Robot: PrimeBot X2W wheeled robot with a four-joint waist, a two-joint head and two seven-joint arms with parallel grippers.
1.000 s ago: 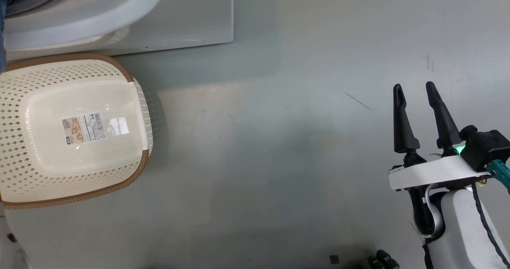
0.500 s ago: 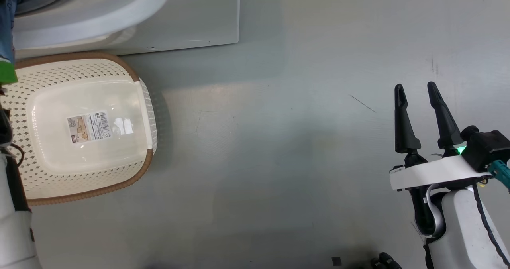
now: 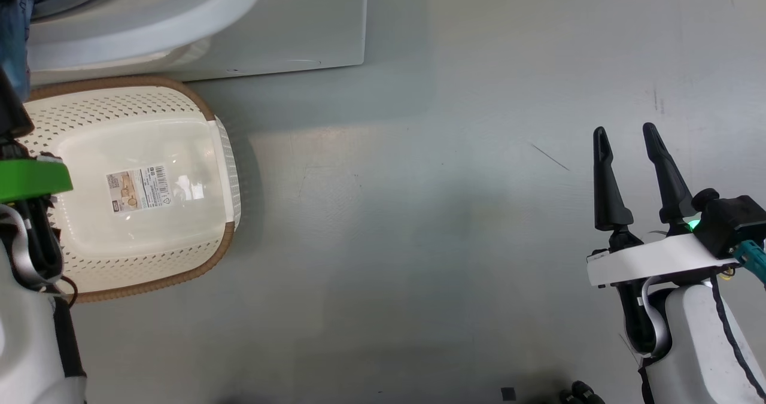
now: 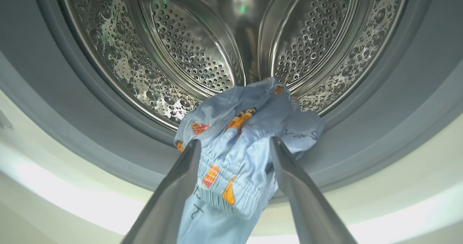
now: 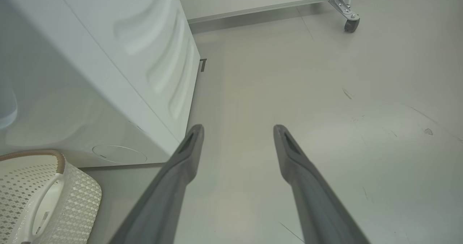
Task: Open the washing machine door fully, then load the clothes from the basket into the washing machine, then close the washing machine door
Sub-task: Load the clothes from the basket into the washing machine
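Note:
The light blue garment of the clothes (image 4: pixel 238 142) hangs over the grey gasket, part inside the steel drum (image 4: pixel 195 48), part hanging out in front. My left gripper (image 4: pixel 235 141) is open, one finger on each side of the garment. In the head view, that arm's green-banded wrist (image 3: pixel 30 179) is over the basket's left side. The cream basket (image 3: pixel 221 152) stands on the floor in front of the white washing machine (image 3: pixel 287 27), its base sticker bare. My right gripper (image 3: pixel 623 130) hangs open over the floor far to the right. The washing machine door is out of view.
Grey floor (image 3: pixel 419 212) stretches between the basket and my right arm. In the right wrist view the machine's side panel (image 5: pixel 155 67) is left of the right gripper (image 5: pixel 237 128). The basket's handle (image 5: pixel 47 200) shows at lower left, a castor on a metal frame (image 5: pixel 351 24) at far right.
The head camera has shifted a little, sliding basket and machine rightward. My left arm has come into the head view and drawn back down over the basket. The right arm is still.

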